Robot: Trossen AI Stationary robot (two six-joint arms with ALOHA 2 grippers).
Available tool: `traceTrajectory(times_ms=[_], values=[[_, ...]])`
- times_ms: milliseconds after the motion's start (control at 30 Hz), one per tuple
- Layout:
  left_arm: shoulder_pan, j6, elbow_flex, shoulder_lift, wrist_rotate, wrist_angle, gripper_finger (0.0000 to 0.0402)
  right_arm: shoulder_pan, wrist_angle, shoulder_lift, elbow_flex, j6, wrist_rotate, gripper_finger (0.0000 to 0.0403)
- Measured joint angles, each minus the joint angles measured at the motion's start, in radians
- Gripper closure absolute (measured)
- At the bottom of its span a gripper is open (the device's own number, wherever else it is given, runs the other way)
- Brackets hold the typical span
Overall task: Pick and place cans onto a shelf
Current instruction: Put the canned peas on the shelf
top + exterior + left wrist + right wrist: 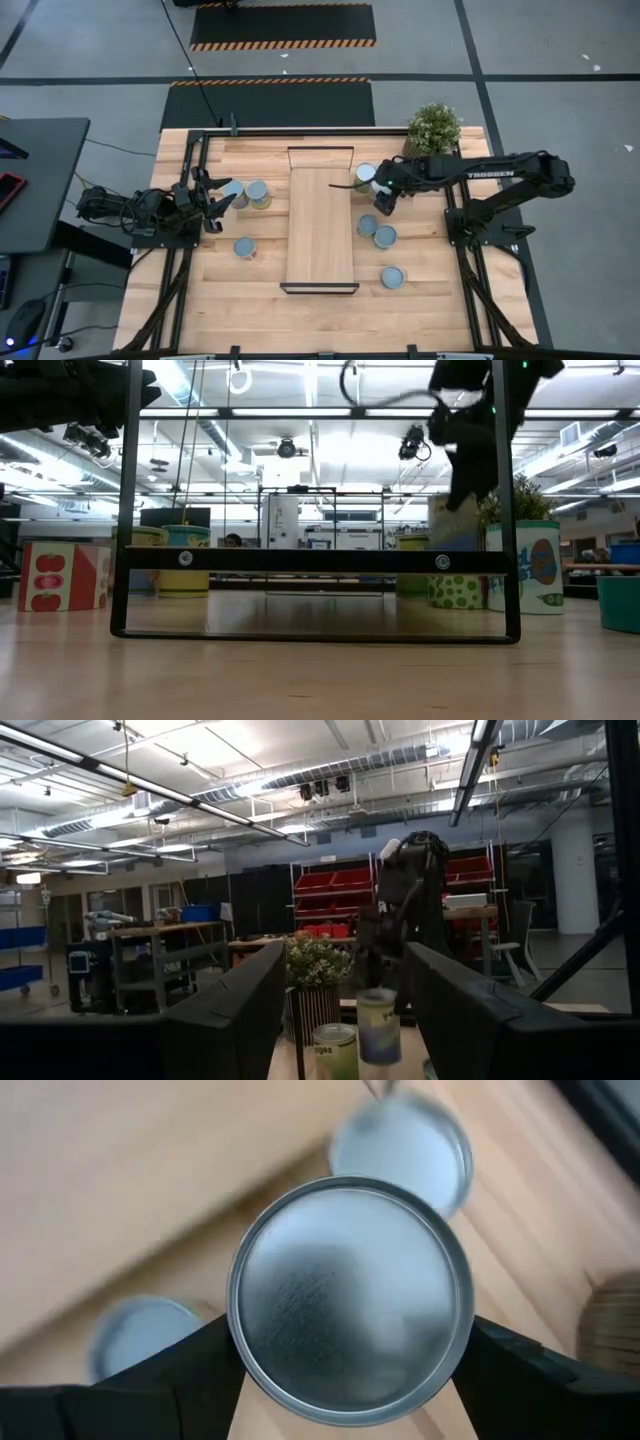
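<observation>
The right gripper (381,192) pinches a can (348,1295) lifted just right of the shelf (320,230), hiding its sides. The left gripper (222,198) waits spread near two cans (247,192). Plant (434,127) at the table's (250,315) far right.

Wooden table (420,310), light planks, dark frame rails along both sides. Long narrow shelf (321,225) lies on it mid-table, running front to back, dark trim at its short ends; top bare. Left of shelf: two cans (247,193) side by side, a third can (245,247) nearer the front. Right of shelf: can pair (377,231) touching, single can (392,277) nearer the front. Potted plant (434,127) at the far right corner.
</observation>
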Motion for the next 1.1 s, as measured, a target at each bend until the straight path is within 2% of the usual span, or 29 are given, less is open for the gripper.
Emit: traceTrajectory(times_ms=[133,467,867,967,1100], values=[[0.0,-0.004,0.0,0.0,0.0,0.0,0.0193,0.038,0.023,0.0,0.046,-0.027,-0.01,0.0092],[0.0,-0.004,0.0,0.0,0.0,0.013,0.0193,0.056,0.287,0.052,0.059,-0.184,-0.09,0.0091],[0.0,0.005,0.0,0.0,0.0,0.02,0.0193,-0.023,0.145,0.329,0.313,-0.371,-0.165,0.009],[0.0,0.005,0.0,0.0,0.0,0.017,0.0193,-0.045,0.13,0.379,0.348,-0.41,-0.21,0.0089],[0.0,0.005,0.0,0.0,0.0,0.016,0.0194,-0.054,0.122,0.416,0.366,-0.476,-0.213,0.0081]])
